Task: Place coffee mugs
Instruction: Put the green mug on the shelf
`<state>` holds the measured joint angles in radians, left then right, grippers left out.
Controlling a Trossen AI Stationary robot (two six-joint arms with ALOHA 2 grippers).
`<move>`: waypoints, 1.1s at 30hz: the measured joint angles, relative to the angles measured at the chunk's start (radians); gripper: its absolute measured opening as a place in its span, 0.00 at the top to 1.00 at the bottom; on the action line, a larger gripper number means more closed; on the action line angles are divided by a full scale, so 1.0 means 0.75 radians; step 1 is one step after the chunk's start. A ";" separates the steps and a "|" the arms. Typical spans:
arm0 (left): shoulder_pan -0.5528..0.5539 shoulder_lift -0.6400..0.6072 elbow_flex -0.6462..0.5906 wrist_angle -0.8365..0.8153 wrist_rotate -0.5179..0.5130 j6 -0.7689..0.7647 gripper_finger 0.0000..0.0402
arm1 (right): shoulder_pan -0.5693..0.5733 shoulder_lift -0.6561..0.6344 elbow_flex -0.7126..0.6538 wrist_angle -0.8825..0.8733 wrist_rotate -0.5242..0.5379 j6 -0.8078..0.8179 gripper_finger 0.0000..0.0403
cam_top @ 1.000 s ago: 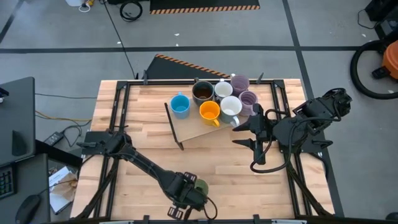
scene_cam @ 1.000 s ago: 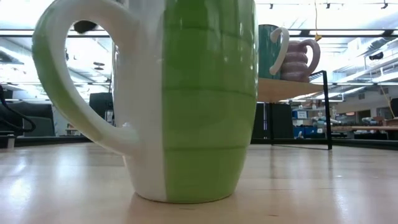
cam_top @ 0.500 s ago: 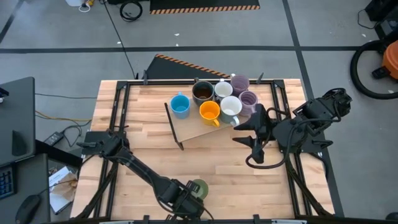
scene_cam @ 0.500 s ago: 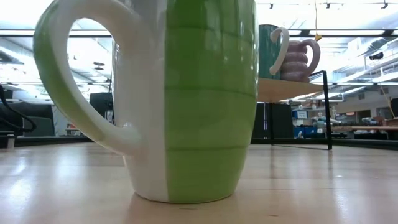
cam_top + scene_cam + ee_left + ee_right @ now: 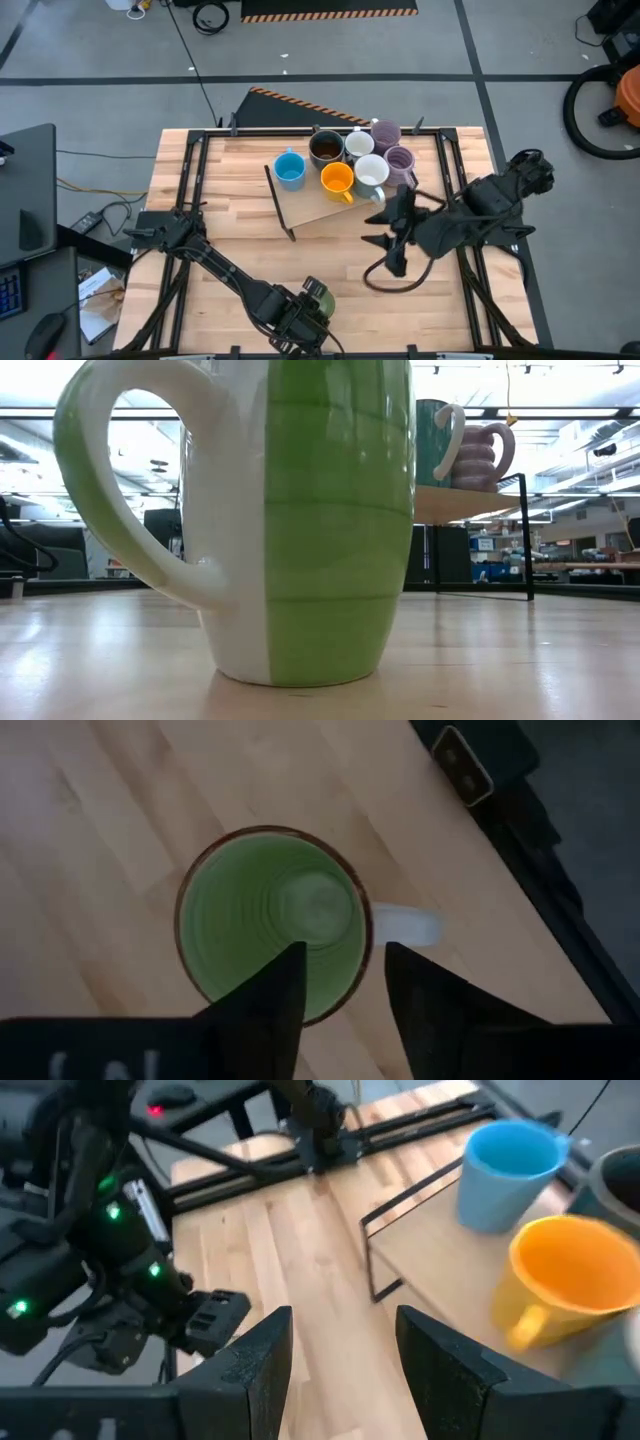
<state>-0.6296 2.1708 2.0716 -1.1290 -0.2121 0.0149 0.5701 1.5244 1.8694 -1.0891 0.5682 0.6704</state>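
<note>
The green and white mug (image 5: 320, 296) stands upright on its base near the table's near edge, and it fills the low view (image 5: 320, 520). My left gripper (image 5: 345, 960) hangs over it, pointing down and open. One finger is over the mug's inside and the other is outside, beside the handle (image 5: 410, 925). Several other mugs stand on the raised wooden shelf (image 5: 320, 205) at the far side, among them blue (image 5: 289, 170), orange (image 5: 337, 179), dark brown (image 5: 326, 148) and lilac (image 5: 400, 160). My right gripper (image 5: 388, 240) hovers open and empty off the shelf's near right corner.
Black frame rails (image 5: 185, 200) run along the table's left and right sides. A dark cable loop (image 5: 395, 282) hangs under the right arm. Bare wood (image 5: 300, 250) lies between the shelf and the green mug. The shelf stands on thin black wire legs (image 5: 527, 540).
My right gripper has come down and moved toward the table's near left, away from the shelf's right end, rolling as it went. My left gripper has turned over the green mug, which stays standing in its place.
</note>
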 joint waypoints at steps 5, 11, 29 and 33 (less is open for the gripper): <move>-0.001 0.027 -0.012 -0.009 0.060 0.106 0.54 | 0.028 0.060 0.000 0.012 -0.021 0.016 0.54; -0.001 0.033 -0.142 -0.008 0.032 0.186 0.52 | 0.056 0.073 -0.001 0.068 -0.009 0.012 0.54; -0.027 0.033 -0.240 0.258 0.029 0.070 0.67 | 0.068 0.073 0.000 0.085 -0.013 -0.026 0.54; -0.027 0.033 -0.240 0.270 0.029 -0.027 0.72 | 0.069 0.073 0.000 0.085 -0.015 -0.025 0.54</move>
<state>-0.6502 2.1952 1.8919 -0.9261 -0.1906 -0.0055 0.6216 1.5795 1.8694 -1.0252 0.5568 0.6514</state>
